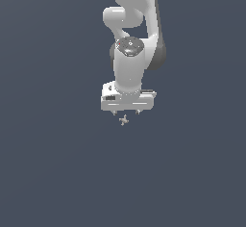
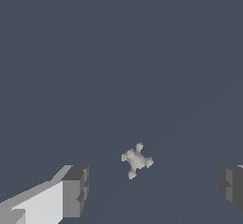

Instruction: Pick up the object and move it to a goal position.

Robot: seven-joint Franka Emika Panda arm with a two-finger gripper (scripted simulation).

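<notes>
The tool [image 1: 126, 111] hangs pointing down over the flat dark bench [image 1: 53, 173], its fingers spread wide and holding nothing. The object [image 1: 123, 120], a tiny pale grey jack-shaped piece, appears to lie on the bench just below the fingertips and roughly between them, a little toward the exterior view's left of the tool's middle. In the wrist view the object [image 2: 136, 161] shows in the gap between the two dark finger pads [image 2: 76, 190], nearer to one pad than to the other and touching neither. This placement reads as a set-up for a straight descent: jaws held apart so the prongs can pass between them, the wrist vertical so the pads close from the two sides. The piece is far smaller than the gap, so the closing will have a long way to travel, and I judge that a slight off-centre could nudge the jack before both pads meet it. Around the object the bench is plain, with nothing else in sight, near or far; no edge of the bench shows, and no goal marker is visible in either view.
</notes>
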